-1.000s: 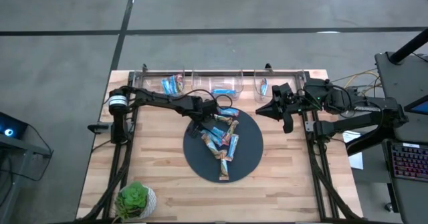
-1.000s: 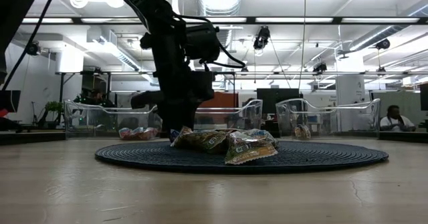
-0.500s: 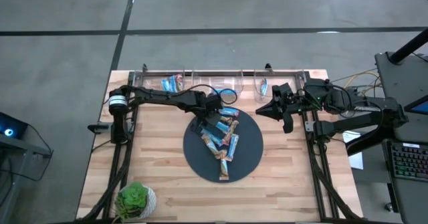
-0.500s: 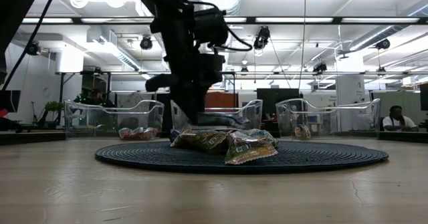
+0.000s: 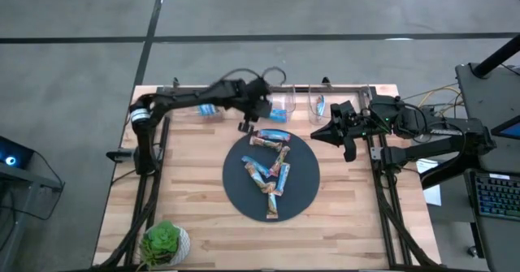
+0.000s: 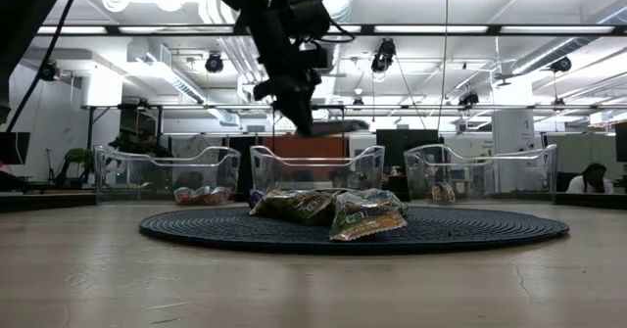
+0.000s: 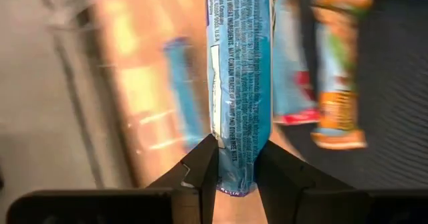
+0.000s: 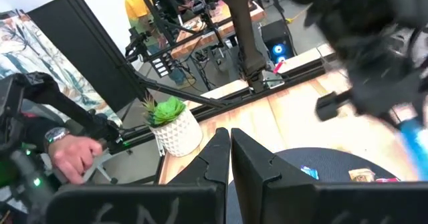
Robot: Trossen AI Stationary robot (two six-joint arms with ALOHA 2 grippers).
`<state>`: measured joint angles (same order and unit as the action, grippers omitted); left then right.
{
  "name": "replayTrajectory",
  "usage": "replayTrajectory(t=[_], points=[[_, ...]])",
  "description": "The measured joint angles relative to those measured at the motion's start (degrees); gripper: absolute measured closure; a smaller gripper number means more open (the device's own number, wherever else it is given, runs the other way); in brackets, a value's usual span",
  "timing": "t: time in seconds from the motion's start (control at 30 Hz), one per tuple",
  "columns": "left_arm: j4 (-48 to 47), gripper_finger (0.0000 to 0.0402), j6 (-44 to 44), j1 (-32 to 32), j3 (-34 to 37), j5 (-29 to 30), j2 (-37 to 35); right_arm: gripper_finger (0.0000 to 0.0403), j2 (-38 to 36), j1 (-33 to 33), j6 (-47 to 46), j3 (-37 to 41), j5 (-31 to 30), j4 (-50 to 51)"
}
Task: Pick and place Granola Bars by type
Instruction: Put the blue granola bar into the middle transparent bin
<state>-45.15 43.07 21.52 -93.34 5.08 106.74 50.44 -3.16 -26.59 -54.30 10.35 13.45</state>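
Left claw (image 7: 235,165) is clamped on one end of a shiny blue wrapped granola bar (image 7: 238,83), carrying it high toward the clear plastic bins (image 6: 315,167) so same-type bars land together. Right claw (image 8: 229,150) sits pinched shut and empty off to the side of the dark round mat (image 5: 305,192), probably just keeping clear.

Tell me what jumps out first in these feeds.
The left gripper, raised above the disc's far edge near the clear bins, shut on a blue bar. Below it, a heap of bars lies on the disc. The right gripper waits, shut, at the disc's right.

Potted plant (image 5: 165,243) (perhaps artificial), dark mat (image 5: 305,187), bins (image 6: 313,166).
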Motion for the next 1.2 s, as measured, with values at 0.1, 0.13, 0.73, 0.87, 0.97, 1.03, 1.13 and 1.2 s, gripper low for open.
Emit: replayTrajectory(t=[0.1, 0.13, 0.73, 0.87, 0.97, 1.03, 1.13, 1.2], points=[[0.14, 0.0326, -0.27, 2.99, -2.52, -0.82, -0.04, 0.0394, -0.01, 0.02, 0.00, 0.00, 0.00, 0.00], [0.30, 0.0326, -0.57, 4.03, -3.09, -1.28, -0.04, 0.0394, -0.01, 0.02, 0.00, 0.00, 0.02, 0.00], [0.51, 0.0326, -4.16, 12.88, -3.04, -5.33, -0.04, 0.0394, 0.01, 0.02, 0.00, 0.00, 0.07, 0.00], [0.52, 0.0326, -4.20, 12.87, -3.02, -5.59, -0.04, 0.0394, -0.01, 0.02, 0.00, 0.00, 0.07, 0.01], [0.50, 0.0326, -4.22, 12.87, -2.99, -5.57, -0.04, 0.0394, 0.02, 0.02, 0.00, 0.00, 0.09, 0.00], [0.50, 0.0325, -4.83, 12.90, -2.99, -5.57, -0.04, 0.0394, 0.02, 0.02, 0.00, 0.00, 0.08, 0.00], [0.36, 0.0320, -6.12, 12.94, -2.99, -5.64, 0.16, 0.0394, 0.02, 0.02, 0.00, 0.00, 0.07, 0.01], [0.25, 0.0310, -6.59, 12.94, -2.95, -5.73, 0.20, 0.0394, 0.02, 0.02, -0.01, 0.00, 0.07, 0.00]])
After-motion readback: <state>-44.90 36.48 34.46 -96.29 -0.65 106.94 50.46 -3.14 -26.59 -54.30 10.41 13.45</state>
